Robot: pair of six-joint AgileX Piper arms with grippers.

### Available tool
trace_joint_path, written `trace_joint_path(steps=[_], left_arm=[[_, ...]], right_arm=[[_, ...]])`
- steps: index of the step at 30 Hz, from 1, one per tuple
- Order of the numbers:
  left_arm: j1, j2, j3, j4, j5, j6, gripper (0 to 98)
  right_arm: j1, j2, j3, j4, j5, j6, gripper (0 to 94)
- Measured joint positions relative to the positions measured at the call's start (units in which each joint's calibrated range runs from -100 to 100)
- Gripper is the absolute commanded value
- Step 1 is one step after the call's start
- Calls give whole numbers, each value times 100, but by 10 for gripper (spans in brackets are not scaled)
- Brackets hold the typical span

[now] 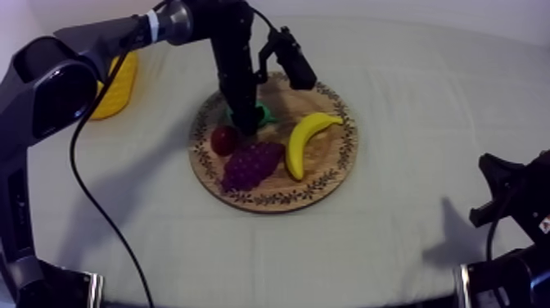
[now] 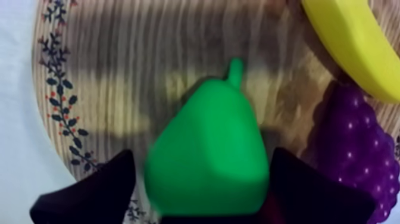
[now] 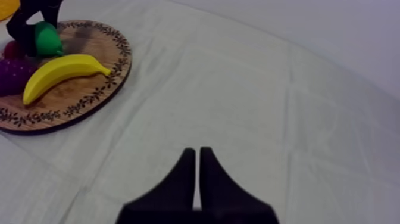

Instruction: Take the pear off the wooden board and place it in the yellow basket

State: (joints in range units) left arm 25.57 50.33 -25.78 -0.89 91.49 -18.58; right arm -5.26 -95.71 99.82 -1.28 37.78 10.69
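One board (image 1: 327,176), one basket (image 1: 119,86) far left, and four toy fruits: one pear (image 2: 208,155), one banana (image 1: 304,139), one bunch of grapes (image 1: 252,162), one small red fruit (image 1: 223,139).

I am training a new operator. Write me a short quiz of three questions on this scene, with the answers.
1. True or false: the banana lies in the yellow basket.
2. Which fruit is between the fingers of the left gripper? A grapes, B pear, C banana.
3. Fill in: the fingers of the right gripper are ___.
Key: 1 false, the banana is on the wooden board, not in the yellow basket; 2 B; 3 shut.
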Motion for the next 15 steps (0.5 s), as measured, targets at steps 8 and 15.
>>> trace_joint_path(steps=[8,15], left_arm=[[-7,60,-131,-17,-20,54,665],[-35,60,-100,-21,-139,149,530]], right_arm=[[0,0,0,0,0,3,4],[0,0,0,0,0,3,4]])
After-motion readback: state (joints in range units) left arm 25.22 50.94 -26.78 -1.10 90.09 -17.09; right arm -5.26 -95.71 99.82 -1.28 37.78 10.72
